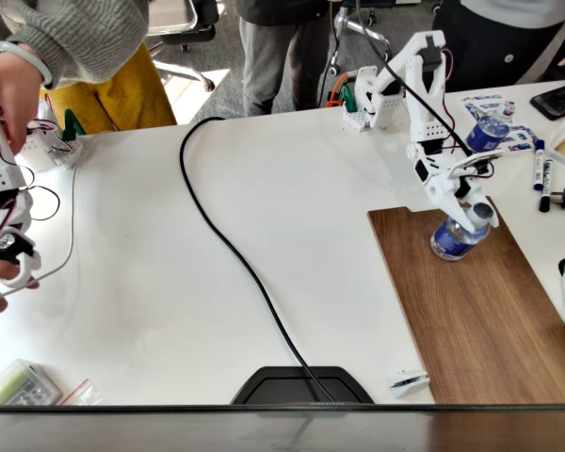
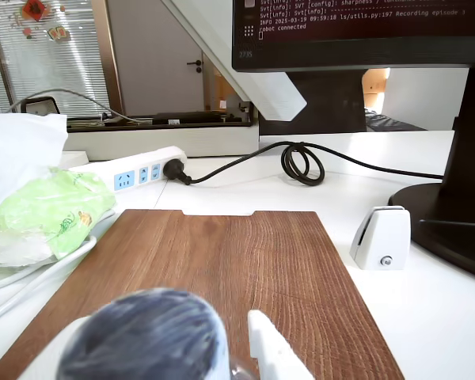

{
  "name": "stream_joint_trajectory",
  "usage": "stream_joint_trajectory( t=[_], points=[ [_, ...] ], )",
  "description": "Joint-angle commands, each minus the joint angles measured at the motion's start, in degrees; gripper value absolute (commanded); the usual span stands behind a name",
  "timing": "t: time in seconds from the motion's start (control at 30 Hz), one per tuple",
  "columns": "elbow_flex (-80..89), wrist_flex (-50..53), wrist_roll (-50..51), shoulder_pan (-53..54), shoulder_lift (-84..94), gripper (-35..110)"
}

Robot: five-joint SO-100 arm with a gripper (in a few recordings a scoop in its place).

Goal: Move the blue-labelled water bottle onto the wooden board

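At the far end of the wooden board (image 1: 490, 311), just inside its notched short edge, the blue-labelled water bottle (image 1: 455, 238) stands between the fingers of the gripper (image 1: 471, 218). In the fixed view the bottle looks roughly upright with its base over the wood, though whether it rests on the surface or hangs just above it cannot be told. The white arm (image 1: 424, 94) reaches out from its base at the far side of the table and bends down over the board, its wrist tilted so the gripper meets the bottle from above and behind, near the cap end. In the wrist view the bottle (image 2: 142, 336) fills the bottom of the picture as a dark blurred round, with one white finger (image 2: 271, 348) pressed close beside it, so the gripper seems shut on it. The board (image 2: 222, 269) stretches away ahead. My guess is that placing is nearly done, and what remains is lowering straight down and letting go. A second blue-labelled bottle (image 1: 488, 132) lies well apart, off the board.
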Motion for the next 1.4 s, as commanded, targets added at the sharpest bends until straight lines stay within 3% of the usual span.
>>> stream_joint_trajectory(
  t=[0.0,0.6,0.93,1.37],
  points=[
    [0.4,-0.4,-1.6,-0.5,2.8,36],
    [0.4,1.7,-7.6,0.0,8.7,41],
    [3.8,8.3,-12.0,1.8,24.6,41],
    [17.6,9.2,-15.4,8.2,43.2,39]
  ],
)
